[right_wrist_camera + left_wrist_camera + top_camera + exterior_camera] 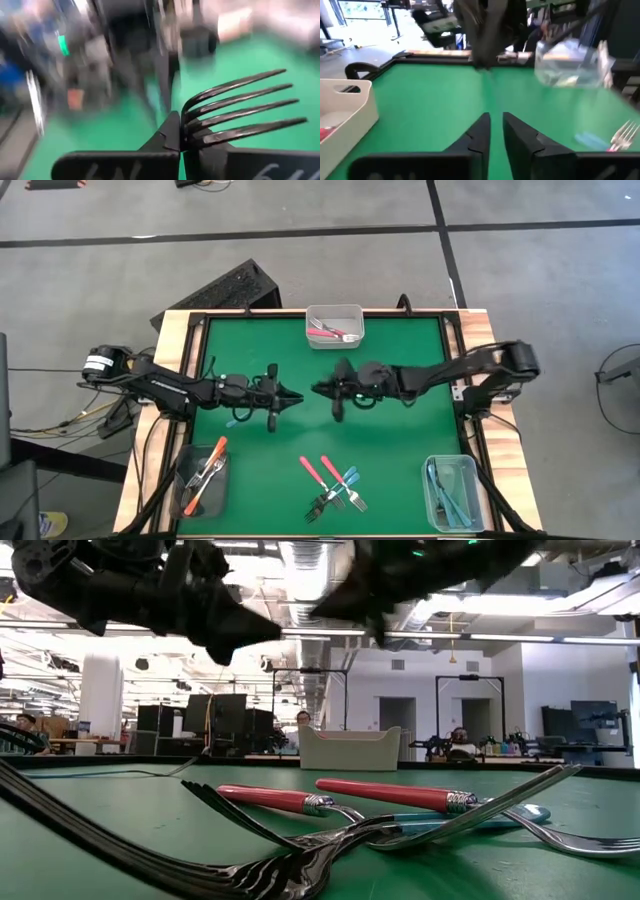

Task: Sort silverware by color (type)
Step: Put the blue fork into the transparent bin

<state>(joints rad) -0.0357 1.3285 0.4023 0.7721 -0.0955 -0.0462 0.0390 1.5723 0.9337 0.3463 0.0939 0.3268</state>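
Several forks [333,485] lie in a loose heap on the green mat near the near edge, two with pink-red handles [390,795] and two teal [450,825]. Both grippers hover tip to tip over the middle of the table. My right gripper [318,388] is shut on a fork whose tines [240,110] stick out past its fingers. My left gripper [295,393] faces it, holding nothing, its fingers [482,127] together but for a narrow slit. My right gripper pinches the fork between its two fingers at the root of the tines [187,125]. The fingers lie level and point toward the table's left. The tines jut out sideways, and the fork is lifted clear of the table. Its handle is hidden.
Three tubs stand on the mat. The far one [335,325] holds pink-red forks, the near left one [205,480] orange forks, and the near right one [450,492] teal forks. A wooden frame [170,380] rims the table. The heap of forks lies between the near tubs.
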